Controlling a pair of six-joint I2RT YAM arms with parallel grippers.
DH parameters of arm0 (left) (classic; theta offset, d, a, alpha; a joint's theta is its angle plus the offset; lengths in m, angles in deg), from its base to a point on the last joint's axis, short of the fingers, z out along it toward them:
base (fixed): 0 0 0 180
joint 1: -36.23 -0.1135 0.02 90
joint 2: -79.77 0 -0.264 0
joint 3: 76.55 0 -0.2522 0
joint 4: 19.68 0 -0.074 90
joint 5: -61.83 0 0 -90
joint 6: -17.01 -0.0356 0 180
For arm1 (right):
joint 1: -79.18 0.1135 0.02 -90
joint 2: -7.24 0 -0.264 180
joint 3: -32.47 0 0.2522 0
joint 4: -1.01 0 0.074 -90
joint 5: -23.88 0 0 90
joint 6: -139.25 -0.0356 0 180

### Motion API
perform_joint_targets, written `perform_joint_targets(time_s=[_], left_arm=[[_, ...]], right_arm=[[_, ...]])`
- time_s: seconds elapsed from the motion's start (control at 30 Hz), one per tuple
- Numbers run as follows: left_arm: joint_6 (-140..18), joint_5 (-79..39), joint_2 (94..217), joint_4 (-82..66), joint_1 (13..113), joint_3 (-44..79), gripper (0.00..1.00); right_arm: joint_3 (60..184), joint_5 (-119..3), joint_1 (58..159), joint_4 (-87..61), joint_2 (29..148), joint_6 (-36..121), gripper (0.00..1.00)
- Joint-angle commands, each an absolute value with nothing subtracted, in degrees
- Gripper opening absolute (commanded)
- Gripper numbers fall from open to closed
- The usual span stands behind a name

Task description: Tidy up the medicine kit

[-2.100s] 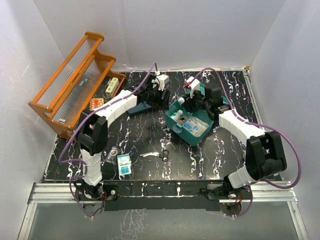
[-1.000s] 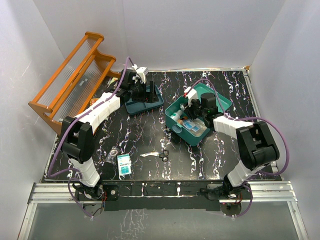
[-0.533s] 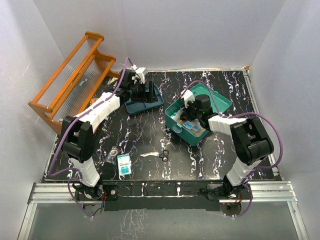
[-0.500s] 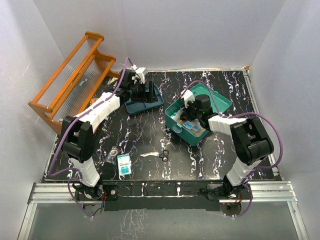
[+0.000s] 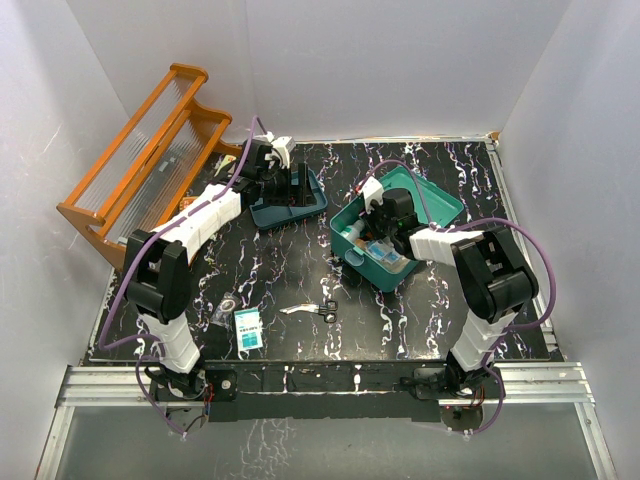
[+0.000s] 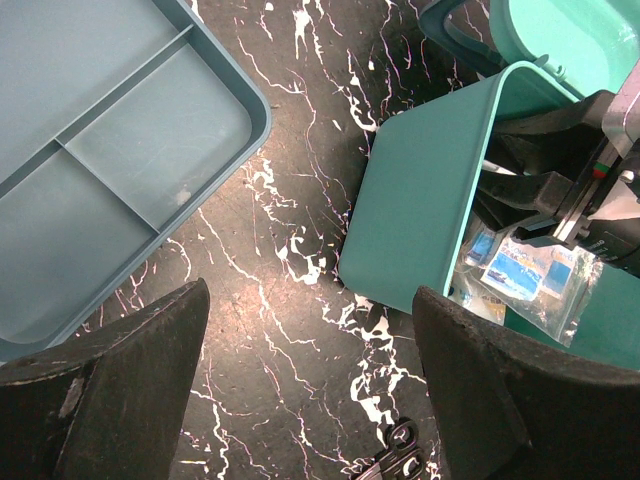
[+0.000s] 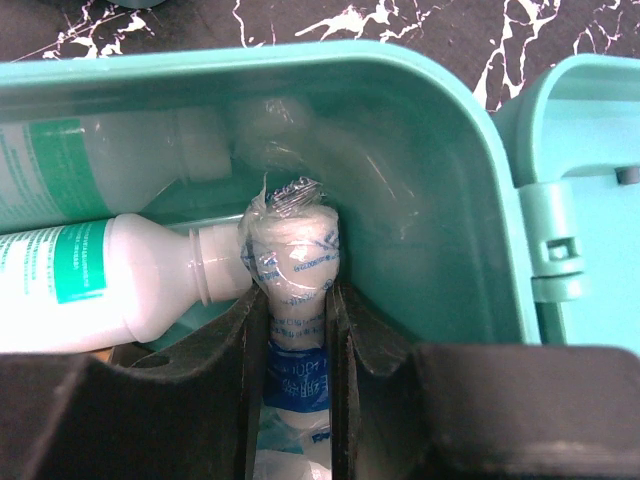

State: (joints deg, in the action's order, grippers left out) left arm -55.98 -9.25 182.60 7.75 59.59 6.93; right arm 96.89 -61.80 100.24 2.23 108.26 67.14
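Observation:
The medicine kit [image 5: 342, 243] is a teal box standing open right of centre, its lid [image 5: 443, 205] swung back. My right gripper [image 5: 385, 222] is down inside it, shut on a plastic-wrapped white roll [image 7: 293, 250] with a blue label, held upright against the kit's inner wall [image 7: 420, 140]. A white bottle [image 7: 90, 290] with a green label lies beside the roll. My right gripper [image 7: 296, 330] hides the roll's lower part. My left gripper [image 6: 310, 330] is open and empty above the table, between a blue-grey tray [image 6: 100, 150] and the kit's outer wall [image 6: 420, 210].
An orange wooden rack [image 5: 150, 150] stands at the far left. The divided tray [image 5: 268, 212] lies under my left gripper [image 5: 295, 185]. Small scissors [image 5: 318, 309], a teal-white packet [image 5: 248, 327] and a small wrapped item [image 5: 228, 305] lie near the front. Bagged sachets [image 6: 530, 275] sit in the kit.
My left arm has swung left to hang over the tray and then stayed still. My right gripper has gone down into the kit and edged toward the front.

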Motion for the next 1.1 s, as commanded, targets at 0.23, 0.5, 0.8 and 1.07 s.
perform_joint_targets(time_s=[0.23,0.5,0.8,1.07], left_arm=[[-55.5,-7.5,181.5,7.7,59.4,6.4,0.81],[-55.8,-8.6,180.9,8.3,59.4,6.2,0.81],[-56.4,-11.5,179.1,8.8,59.3,7.3,0.81],[-56.3,-11.9,178.2,8.8,59.4,8.4,0.81]], right_arm=[[98.9,-53.4,100.3,0.3,107.4,70.6,0.26],[102.1,-62.1,100.2,0.0,105.3,65.0,0.37],[103.4,-63.3,100.2,-0.9,102.7,62.9,0.46],[103.3,-63.9,100.2,0.2,103.7,62.9,0.36]])
